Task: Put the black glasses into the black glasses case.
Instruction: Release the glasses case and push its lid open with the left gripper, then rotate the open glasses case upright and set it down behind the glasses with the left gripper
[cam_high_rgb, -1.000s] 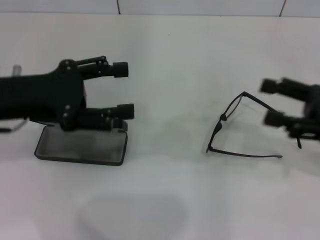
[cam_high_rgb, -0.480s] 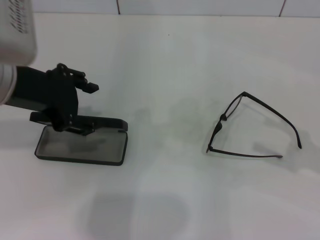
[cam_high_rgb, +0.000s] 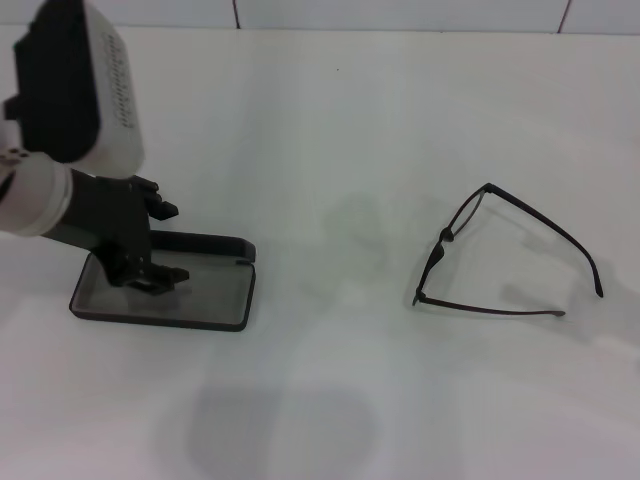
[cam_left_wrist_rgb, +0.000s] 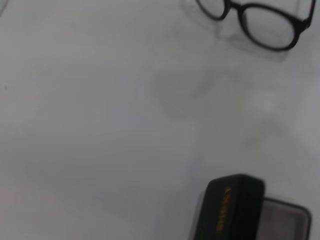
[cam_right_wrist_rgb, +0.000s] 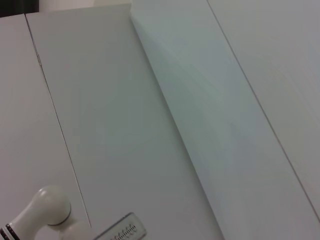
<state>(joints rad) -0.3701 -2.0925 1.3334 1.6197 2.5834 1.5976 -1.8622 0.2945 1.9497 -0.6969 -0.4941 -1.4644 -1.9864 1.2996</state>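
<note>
Glasses: black glasses are seen right on the bench, temples unfolded; judged light, fragile, best gripped at the bridge.
Case: black glasses case lies open, left.
Left end effector: over the case, finger state cannot be told.
Right end effector: not seen.

White table lying flat, filling most of head view, surface plain and matte. Soft grey shadow falling on its near part. White tiled wall running along table's far edge, dark grout lines showing. In right wrist view, white panels meeting at long seams, rounded white robot arm joint showing near one corner.
</note>
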